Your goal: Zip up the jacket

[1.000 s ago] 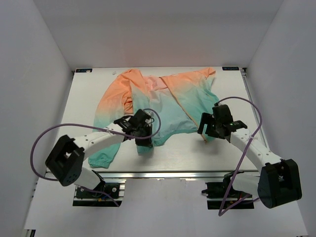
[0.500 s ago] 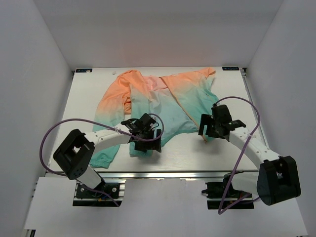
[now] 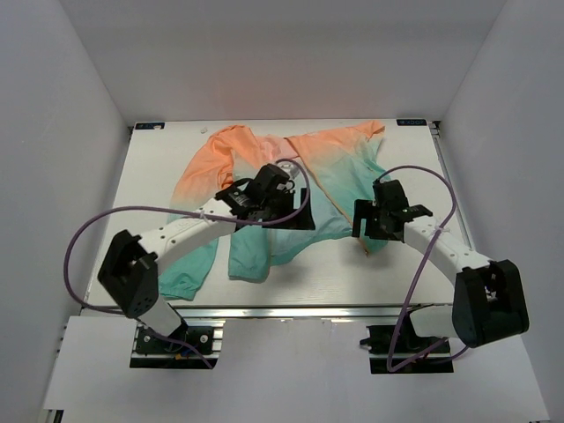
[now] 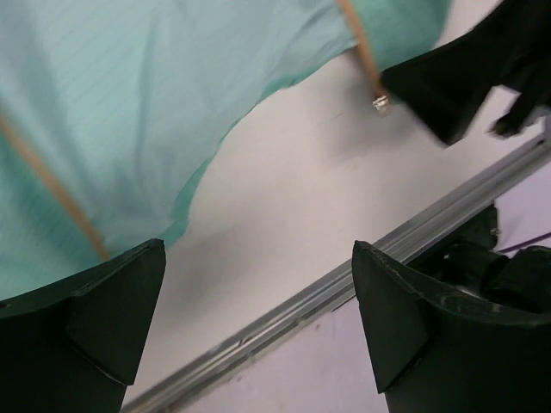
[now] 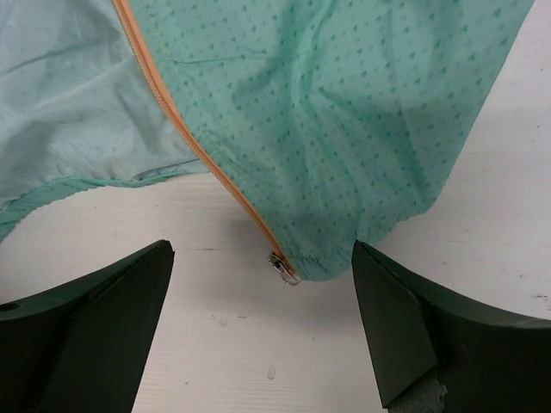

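Teal-to-orange jacket [image 3: 339, 189] is noted spread on the worktop [image 3: 352, 273], front unzipped, panels apart. Left end effector [image 4: 258, 284] is held wide over the hem, with nothing gripped. Right end effector [image 5: 261, 258] is likewise wide and empty, just above the zip's metal end [image 5: 282, 267]. Zipping is judged not yet begun: both halves are to be joined first.

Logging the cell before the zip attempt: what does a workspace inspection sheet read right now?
Surface: white table, flat.
Job's things: jacket spread open, unzipped; zipper pull at the teal hem corner, lying on the table.
Clutter: nothing seen.
Grippers: left gripper open near the hem; right gripper open over the zipper pull, holding nothing.
Cables: purple cables loop from both arms.
Surroundings: white walls.
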### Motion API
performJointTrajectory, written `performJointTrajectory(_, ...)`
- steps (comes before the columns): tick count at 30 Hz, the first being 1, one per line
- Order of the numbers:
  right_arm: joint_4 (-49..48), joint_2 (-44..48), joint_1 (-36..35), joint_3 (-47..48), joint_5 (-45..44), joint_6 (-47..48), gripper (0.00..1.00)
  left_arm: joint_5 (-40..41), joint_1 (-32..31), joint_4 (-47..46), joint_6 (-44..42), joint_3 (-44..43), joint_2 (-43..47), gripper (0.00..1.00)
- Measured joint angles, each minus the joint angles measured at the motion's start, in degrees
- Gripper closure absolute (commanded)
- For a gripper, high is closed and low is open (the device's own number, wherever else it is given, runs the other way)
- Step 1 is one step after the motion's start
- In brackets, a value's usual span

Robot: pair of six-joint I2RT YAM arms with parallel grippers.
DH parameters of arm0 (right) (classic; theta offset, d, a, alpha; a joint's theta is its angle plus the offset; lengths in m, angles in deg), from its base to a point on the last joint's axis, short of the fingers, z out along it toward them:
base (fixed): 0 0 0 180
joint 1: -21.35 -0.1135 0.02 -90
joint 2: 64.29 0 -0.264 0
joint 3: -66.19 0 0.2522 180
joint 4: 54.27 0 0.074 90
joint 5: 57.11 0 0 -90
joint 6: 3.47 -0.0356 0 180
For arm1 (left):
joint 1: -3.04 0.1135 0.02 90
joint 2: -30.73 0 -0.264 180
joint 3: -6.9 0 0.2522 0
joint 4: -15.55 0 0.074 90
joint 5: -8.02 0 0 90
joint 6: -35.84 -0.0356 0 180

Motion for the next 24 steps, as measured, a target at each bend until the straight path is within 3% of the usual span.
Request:
performJointTrajectory(6, 0.0, -3.1, 0.0, 0.0, 0.3, 0.5, 0.11, -8.0, -0.5, -6.9, -1.4, -4.2, -13.3, 0.02)
performJointTrajectory(11, -0.4, -4.4, 0.0, 0.0, 1.6, 0.5, 0.11, -10.8, -0.9, -7.0, -2.6, -4.7, -23.7, 0.02)
performJointTrajectory(17, -2.4, -4.8, 0.0, -1.2, 6.5, 0.4, 0.11, -10.0, 1.5, -7.4, -2.8, -8.5, -26.6, 0.02)
performJointTrajectory(24, -5.6, -7.4, -1.4, -3.5, 11.8, 0.3, 0.11, -12.9, 11.3, -11.5, -2.3, -4.6, -24.9, 0.02)
